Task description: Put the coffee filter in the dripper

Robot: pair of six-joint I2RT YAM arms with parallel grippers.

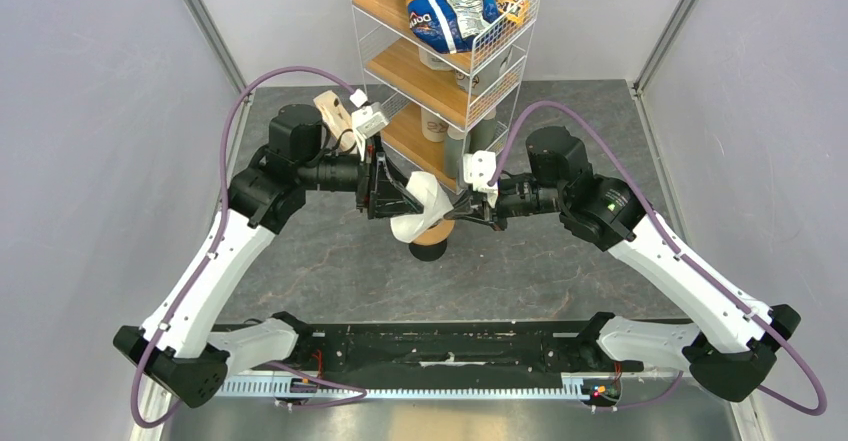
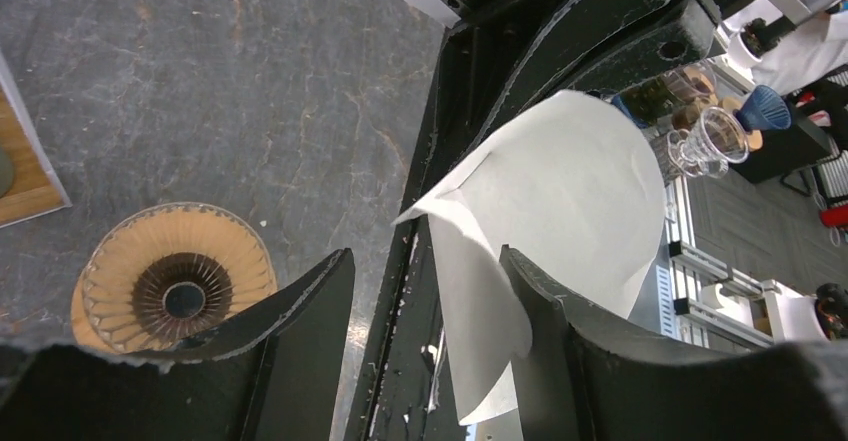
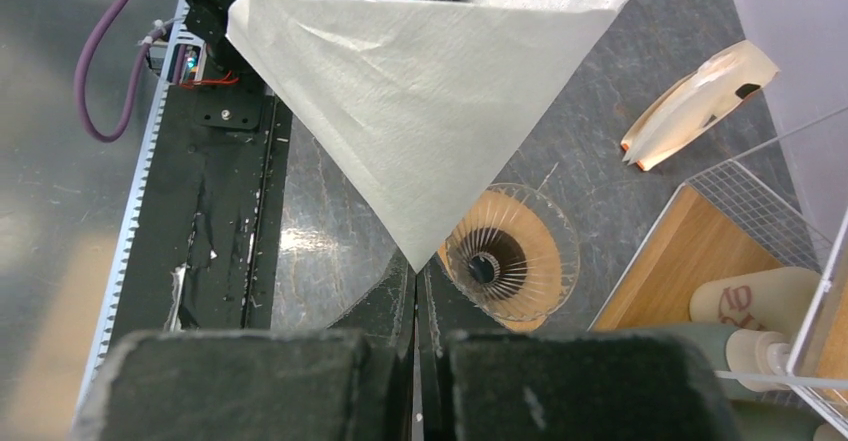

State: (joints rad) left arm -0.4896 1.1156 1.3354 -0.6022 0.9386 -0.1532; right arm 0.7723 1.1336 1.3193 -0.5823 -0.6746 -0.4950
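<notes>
The coffee filter (image 1: 418,204), a white paper cone, hangs in the air between both grippers, well above the dripper (image 1: 432,237). My right gripper (image 3: 415,266) is shut on the filter's pointed tip, and the cone (image 3: 420,101) fans out beyond it. The dripper's tan ribbed ring (image 3: 512,256) sits on the table just right of that tip. My left gripper (image 2: 425,261) is open. The filter's rim (image 2: 560,191) lies between its fingers, against the right finger (image 2: 560,311). The dripper (image 2: 175,283) is low on the left in that view.
A wire shelf rack (image 1: 440,81) with wooden shelves, a blue chip bag (image 1: 445,1) and cups stands just behind the grippers. A beige folded paper packet (image 3: 695,101) lies on the table beside the rack. A black rail (image 1: 450,346) runs along the near edge.
</notes>
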